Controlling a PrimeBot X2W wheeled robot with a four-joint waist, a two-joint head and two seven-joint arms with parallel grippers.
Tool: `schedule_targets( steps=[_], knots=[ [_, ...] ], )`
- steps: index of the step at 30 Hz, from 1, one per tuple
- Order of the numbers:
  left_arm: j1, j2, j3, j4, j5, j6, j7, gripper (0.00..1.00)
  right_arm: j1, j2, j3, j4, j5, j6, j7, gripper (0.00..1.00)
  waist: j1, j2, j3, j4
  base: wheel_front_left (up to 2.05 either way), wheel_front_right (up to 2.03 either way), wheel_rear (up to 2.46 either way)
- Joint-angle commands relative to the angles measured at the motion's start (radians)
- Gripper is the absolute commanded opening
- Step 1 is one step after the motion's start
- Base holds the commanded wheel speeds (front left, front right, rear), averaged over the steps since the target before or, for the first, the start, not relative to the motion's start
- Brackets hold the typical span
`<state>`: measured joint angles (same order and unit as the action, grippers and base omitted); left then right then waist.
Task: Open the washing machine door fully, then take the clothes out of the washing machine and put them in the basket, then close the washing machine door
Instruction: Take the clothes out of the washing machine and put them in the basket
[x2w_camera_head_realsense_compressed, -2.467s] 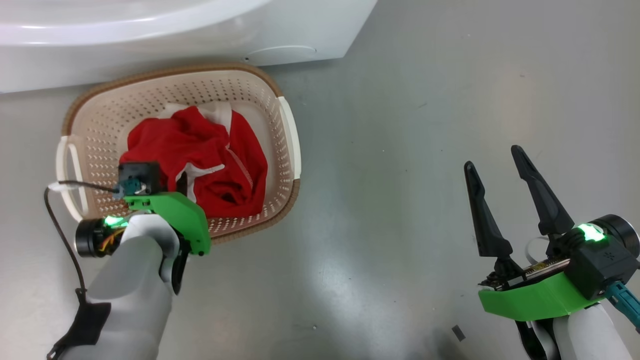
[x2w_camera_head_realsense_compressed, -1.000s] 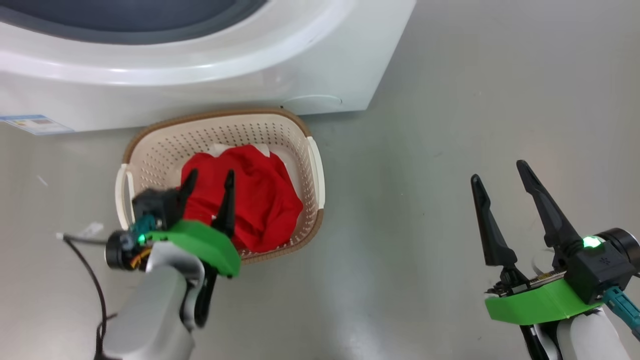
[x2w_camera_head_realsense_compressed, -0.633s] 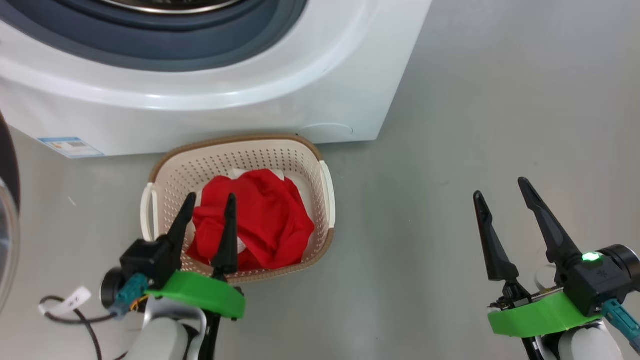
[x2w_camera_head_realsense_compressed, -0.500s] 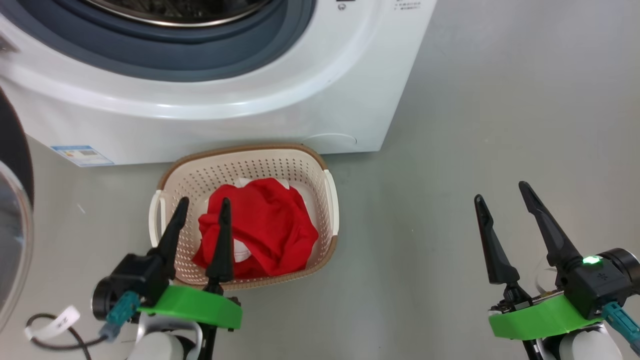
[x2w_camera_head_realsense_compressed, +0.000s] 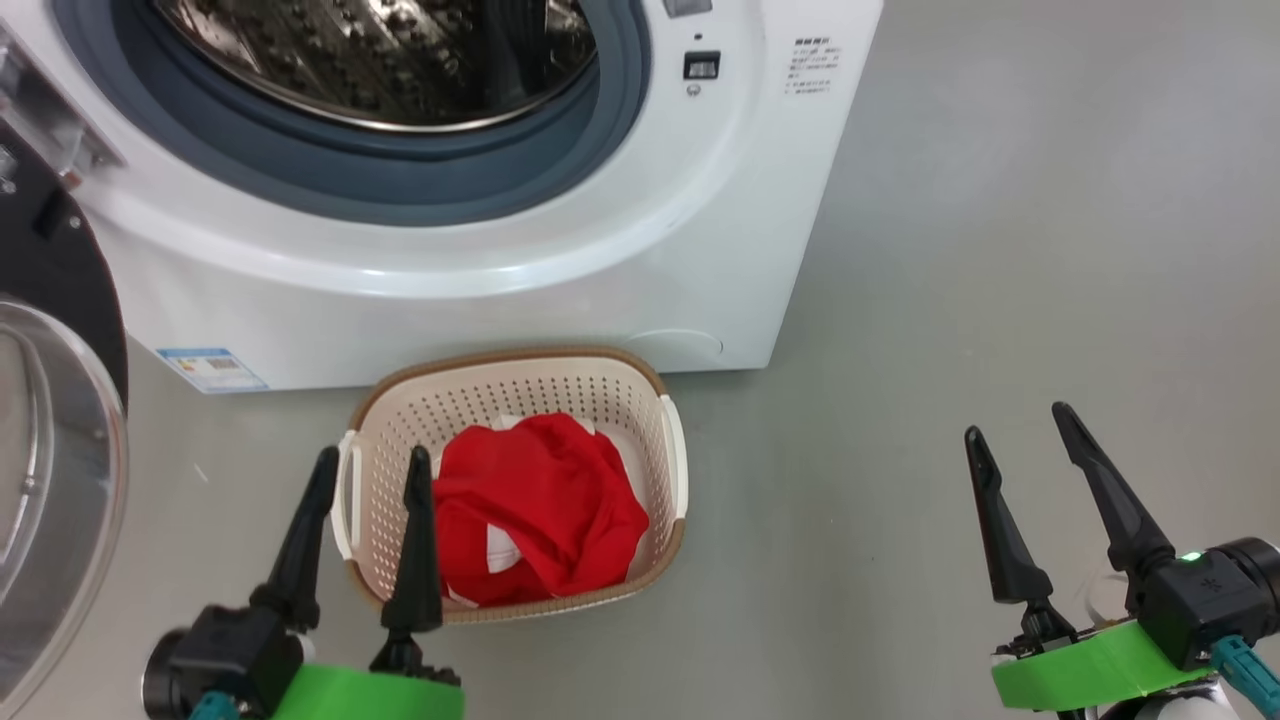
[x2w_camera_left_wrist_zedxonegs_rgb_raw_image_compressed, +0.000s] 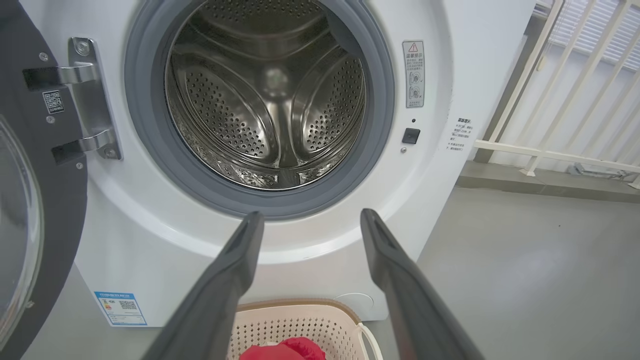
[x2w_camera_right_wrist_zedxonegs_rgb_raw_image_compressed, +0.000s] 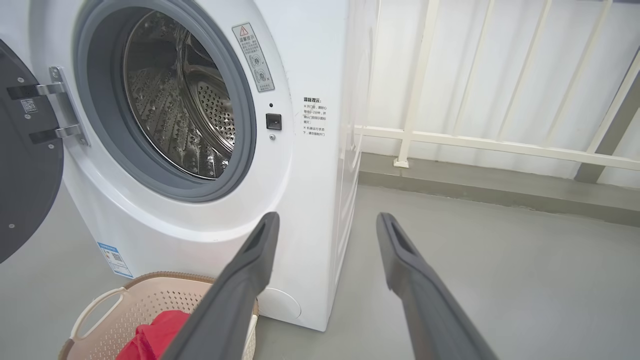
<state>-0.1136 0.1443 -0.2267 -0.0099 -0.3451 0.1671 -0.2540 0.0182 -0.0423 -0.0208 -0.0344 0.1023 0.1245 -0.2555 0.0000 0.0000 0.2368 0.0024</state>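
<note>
The left gripper is seen at the lower left of the head view with its two long dark fingers spread apart and nothing held between them; the right gripper, at the lower right, is likewise spread and empty above the grey floor. Just beyond the left fingers a cream perforated basket with a brown rim is set on the floor, and the red and white garment is heaped inside it. The basket is placed just in front of the white front-loading washing machine, below its grey rubber gasket. The steel drum is shown in the left wrist view with no clothing seen in it. The round black door with its clear glass bowl is swung open at the far left, hung on metal hinges. Unloading is judged done; closing the door is judged to be what is left. The door could be missed or left unlatched if the slim fingers were slid off its glossy curved face, and the basket could be caught and dragged if the door's lower edge or the left arm were swept too low across it
</note>
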Motion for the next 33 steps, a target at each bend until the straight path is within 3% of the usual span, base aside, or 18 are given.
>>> schedule_targets(
  steps=[1, 7, 18, 33],
  knots=[
    [0.013, 0.015, 0.038, -0.039, -0.009, -0.006, -0.008, 1.0, 0.005, -0.008, 0.017, -0.025, -0.003, 0.006, -0.006, 1.0, 0.0, 0.0, -0.033, -0.005, 0.0, 0.0, 0.0],
    [0.056, 0.033, 0.038, -0.062, 0.007, -0.005, -0.008, 1.0, 0.04, -0.008, 0.0, -0.035, 0.002, 0.006, -0.006, 1.0, 0.0, 0.0, -0.068, -0.008, 0.0, 0.0, 0.0],
    [0.153, 0.068, 0.052, -0.095, 0.061, 0.046, -0.008, 1.0, 0.106, -0.008, -0.031, -0.061, 0.026, 0.006, -0.006, 1.0, 0.0, 0.0, -0.129, -0.029, 0.0, 0.0, 0.0],
    [0.245, 0.084, 0.051, -0.113, 0.059, 0.074, 0.013, 1.0, 0.171, -0.008, -0.025, -0.074, 0.031, 0.006, 0.013, 1.0, 0.0, 0.0, -0.233, -0.045, 0.0, 0.0, 0.0]
  ],
)
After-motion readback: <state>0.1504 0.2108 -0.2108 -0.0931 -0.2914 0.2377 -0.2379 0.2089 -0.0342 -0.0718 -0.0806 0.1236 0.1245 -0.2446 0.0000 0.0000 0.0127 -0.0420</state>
